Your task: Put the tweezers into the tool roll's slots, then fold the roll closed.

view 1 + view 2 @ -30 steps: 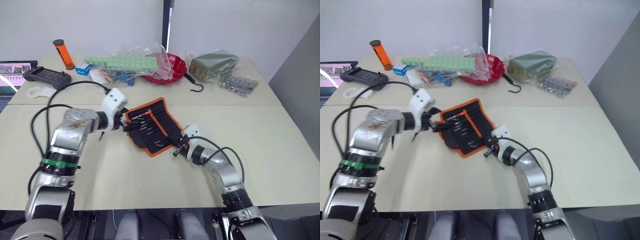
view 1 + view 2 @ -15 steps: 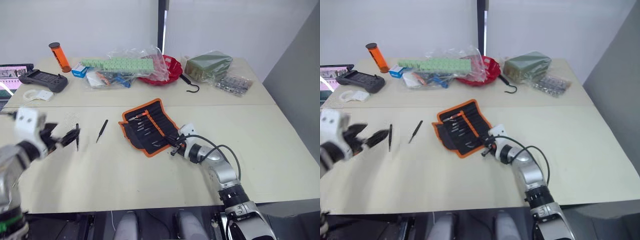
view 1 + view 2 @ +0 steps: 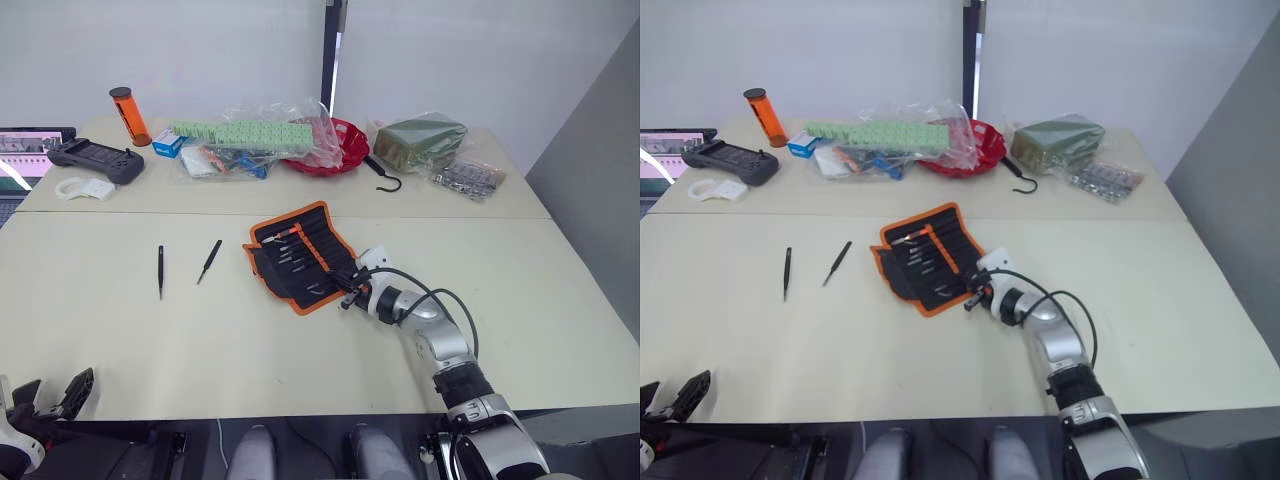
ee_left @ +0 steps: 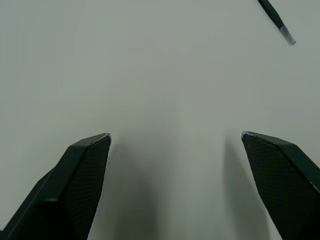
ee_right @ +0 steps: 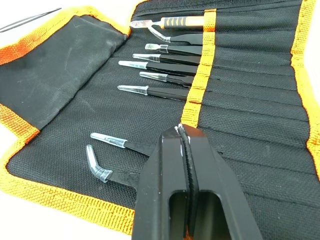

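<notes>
Judging by their look, the two loose tweezers lying on the table (image 3: pixel 100 330) are thin, light, stiff metal slivers that will skid on the smooth top, so I would pinch each one across its thicker middle rather than at the fine tip. One tweezer (image 3: pixel 160 271) lies left of the other tweezer (image 3: pixel 209 260), both well left of the tool roll (image 3: pixel 300 258), which lies open and flat near the table's centre. The roll is soft fabric; I expect it to buckle if pushed, so I would fold it by lifting an orange-piped edge.

My right gripper (image 3: pixel 348 297) rests at the roll's near right edge, fingers pressed together with nothing between them. My left gripper (image 3: pixel 50 398) hangs low at the near left, just over the tabletop, its fingers spread wide and empty.

From the head views I get the layout but the slots (image 5: pixel 240 75) are just dark stripes. My right wrist view shows several tweezers already seated, tips poking out past the orange inner strip (image 5: pixel 200 65), plus an orange-handled tool (image 5: pixel 182 21) at the top row. My left wrist view shows bare tabletop and one tweezer tip (image 4: pixel 276 21).
</notes>
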Robot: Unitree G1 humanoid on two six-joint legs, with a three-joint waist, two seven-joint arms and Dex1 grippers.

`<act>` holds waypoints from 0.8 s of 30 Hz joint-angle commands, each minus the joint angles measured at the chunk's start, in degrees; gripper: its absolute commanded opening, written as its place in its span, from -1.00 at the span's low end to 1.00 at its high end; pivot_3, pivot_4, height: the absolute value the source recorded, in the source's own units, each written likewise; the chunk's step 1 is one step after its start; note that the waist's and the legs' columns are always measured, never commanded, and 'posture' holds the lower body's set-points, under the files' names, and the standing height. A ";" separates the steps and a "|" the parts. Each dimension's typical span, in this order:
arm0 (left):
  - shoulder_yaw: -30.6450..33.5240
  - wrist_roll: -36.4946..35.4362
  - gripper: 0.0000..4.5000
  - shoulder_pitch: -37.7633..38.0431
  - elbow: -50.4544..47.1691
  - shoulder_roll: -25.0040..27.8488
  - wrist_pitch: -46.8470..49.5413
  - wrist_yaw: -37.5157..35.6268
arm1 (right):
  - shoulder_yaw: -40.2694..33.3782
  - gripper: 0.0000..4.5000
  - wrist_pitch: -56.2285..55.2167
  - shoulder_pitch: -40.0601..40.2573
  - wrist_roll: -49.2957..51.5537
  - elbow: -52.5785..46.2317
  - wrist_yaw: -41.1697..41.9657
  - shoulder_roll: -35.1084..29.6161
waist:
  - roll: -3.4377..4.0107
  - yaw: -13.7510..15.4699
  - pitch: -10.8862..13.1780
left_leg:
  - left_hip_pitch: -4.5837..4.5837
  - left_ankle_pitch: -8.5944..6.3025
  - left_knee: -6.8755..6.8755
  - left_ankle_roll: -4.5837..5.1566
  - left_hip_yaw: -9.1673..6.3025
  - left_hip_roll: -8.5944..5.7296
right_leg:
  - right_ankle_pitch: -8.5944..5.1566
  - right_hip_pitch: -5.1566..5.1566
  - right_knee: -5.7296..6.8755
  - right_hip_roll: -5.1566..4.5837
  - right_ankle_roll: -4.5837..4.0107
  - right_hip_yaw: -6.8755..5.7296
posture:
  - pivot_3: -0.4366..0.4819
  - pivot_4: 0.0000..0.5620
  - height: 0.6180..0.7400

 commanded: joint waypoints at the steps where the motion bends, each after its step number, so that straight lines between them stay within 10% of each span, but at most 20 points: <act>1: 0.05 -2.68 0.98 0.43 -2.63 0.32 -2.30 1.96 | 1.17 -1.00 1.69 1.61 -2.02 2.46 0.26 -0.36 | 0.00 -0.08 0.00 | 0.00 0.00 0.00 0.00 0.00 0.00 | 0.00 0.00 0.00 0.00 0.00 0.00 | -0.05 -0.47 1.00; 24: -24.23 1.61 0.98 -31.48 3.20 6.87 10.64 27.32 | 0.24 -1.00 3.80 4.66 -1.70 -2.81 -1.56 -1.68 | -0.08 0.03 -0.06 | -0.08 -0.10 -0.06 -0.14 -0.04 -0.06 | 0.24 -0.03 0.00 0.03 0.25 -0.03 | -0.05 -0.47 1.00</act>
